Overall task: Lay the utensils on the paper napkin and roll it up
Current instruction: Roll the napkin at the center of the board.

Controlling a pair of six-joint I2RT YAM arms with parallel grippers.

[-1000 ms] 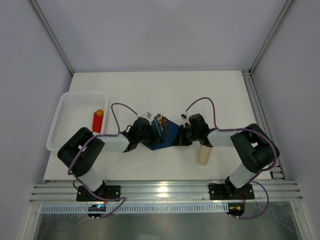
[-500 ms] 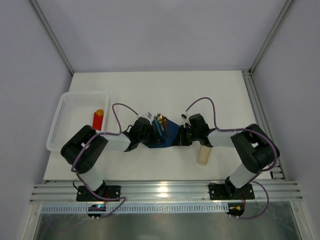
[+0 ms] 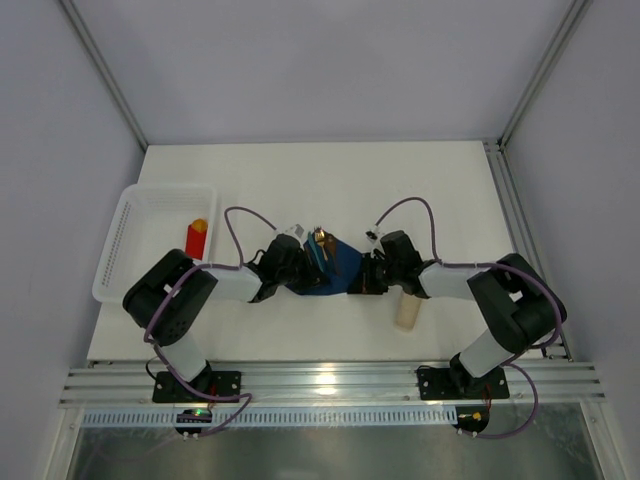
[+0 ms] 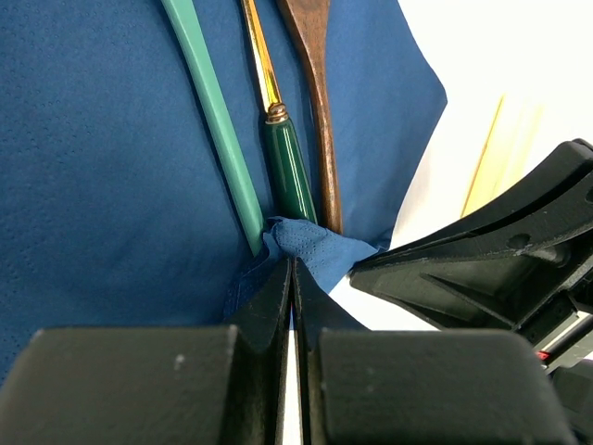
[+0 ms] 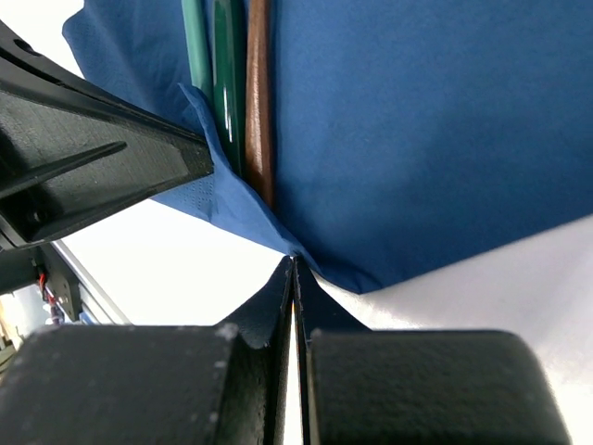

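left pincer (image 4: 290,269): clamped on paper napkin (image 4: 102,185) edge | right pincer (image 5: 294,266): pinching paper napkin edge | utensils (image 4: 292,176): just ahead of both tips

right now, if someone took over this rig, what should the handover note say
left gripper: jaws shut, pinching a crumpled bit of the paper napkin at its edge.
right gripper: jaws shut on the napkin's edge, close beside the left gripper.
utensils: three pieces side by side on the napkin, handle ends at the pinched edge.
done: utensils placed on the napkin.
left: the roll; the sheet lies mostly flat, only the pinched edge is lifted.
unused nearby: beige bar; red block in the white basket.
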